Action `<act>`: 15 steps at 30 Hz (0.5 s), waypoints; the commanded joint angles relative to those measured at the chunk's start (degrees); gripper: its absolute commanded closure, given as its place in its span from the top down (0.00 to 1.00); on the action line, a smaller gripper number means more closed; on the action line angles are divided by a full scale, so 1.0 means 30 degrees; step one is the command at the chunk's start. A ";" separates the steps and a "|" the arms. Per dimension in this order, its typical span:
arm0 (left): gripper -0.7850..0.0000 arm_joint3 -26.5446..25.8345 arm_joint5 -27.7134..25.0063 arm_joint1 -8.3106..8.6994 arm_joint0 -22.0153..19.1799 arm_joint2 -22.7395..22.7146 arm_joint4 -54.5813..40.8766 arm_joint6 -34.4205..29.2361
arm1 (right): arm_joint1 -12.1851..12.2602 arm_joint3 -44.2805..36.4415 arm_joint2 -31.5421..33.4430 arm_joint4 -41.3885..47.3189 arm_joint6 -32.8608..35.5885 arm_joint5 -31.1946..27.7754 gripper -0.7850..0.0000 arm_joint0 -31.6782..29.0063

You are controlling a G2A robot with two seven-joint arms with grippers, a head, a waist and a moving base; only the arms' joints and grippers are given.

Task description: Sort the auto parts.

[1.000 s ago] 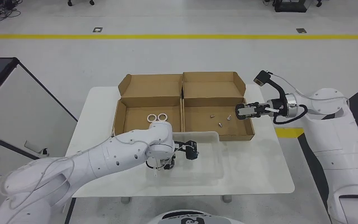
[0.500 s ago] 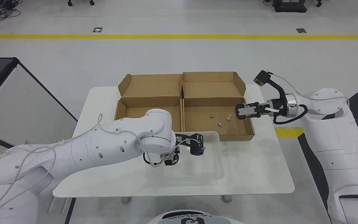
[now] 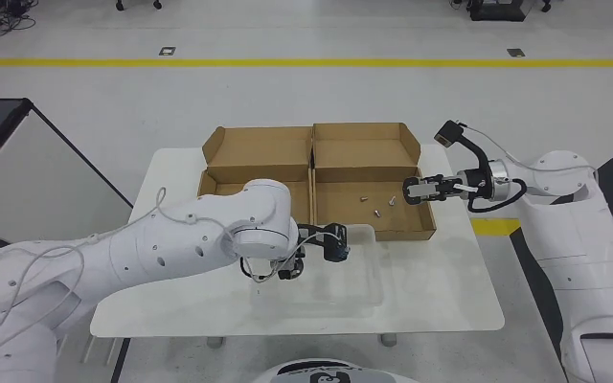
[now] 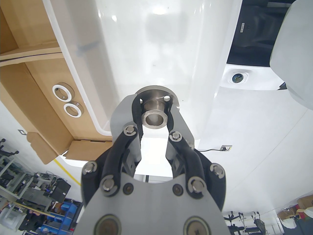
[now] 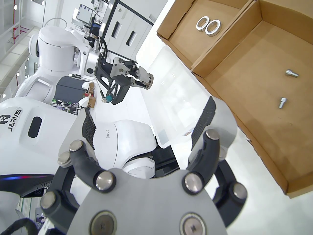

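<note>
My left gripper (image 4: 154,112) is shut on a metal flanged bushing (image 4: 154,121), held by its hub above the clear plastic tray (image 4: 73,57). From above, that gripper (image 3: 290,262) hangs over the tray's far left part (image 3: 369,230). In the right wrist view the bushing (image 5: 149,78) shows at its fingertips. Two white-rimmed rings (image 4: 63,91) (image 5: 207,25) lie in the left cardboard box (image 3: 206,196). Small bolts (image 3: 364,199) (image 5: 291,73) lie in the right box (image 3: 421,225). My right gripper (image 3: 414,190) (image 5: 146,123) stands open and empty over that box's right side.
Both boxes sit side by side at the table's far half with flaps folded back. The tray lies in front of them near the table's front edge (image 3: 316,330). Bare tabletop lies at the far left (image 3: 172,182) and right of the tray (image 3: 450,278).
My left arm has risen over the tray, carrying the shut gripper with the bushing slightly right and away from the tray floor. The right arm has not moved.
</note>
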 commanded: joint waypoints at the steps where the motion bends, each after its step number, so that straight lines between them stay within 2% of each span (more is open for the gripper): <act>1: 0.00 0.0234 0.0252 0.0066 0.0246 -0.0182 0.0291 0.0716 | 0.0000 0.0000 0.0000 -0.0001 0.0000 0.0000 1.00 0.0000; 3: 0.00 0.0445 -0.0265 0.0271 0.0469 -0.0765 -0.0349 0.1758 | 0.0000 0.0000 0.0000 -0.0001 0.0000 0.0000 1.00 0.0000; 6: 0.00 0.0692 -0.0668 0.0899 0.0731 -0.2080 -0.0686 0.3106 | 0.0000 0.0000 0.0000 -0.0001 0.0000 0.0000 1.00 0.0000; 10: 0.00 0.0588 -0.1977 0.2333 0.1620 -0.4556 -0.1588 0.4280 | 0.0000 0.0000 0.0000 -0.0001 0.0000 0.0000 1.00 0.0000; 15: 0.00 0.0003 -0.4165 0.4136 0.3601 -0.7570 -0.2899 0.4990 | 0.0000 0.0000 0.0000 -0.0001 0.0000 0.0000 1.00 0.0000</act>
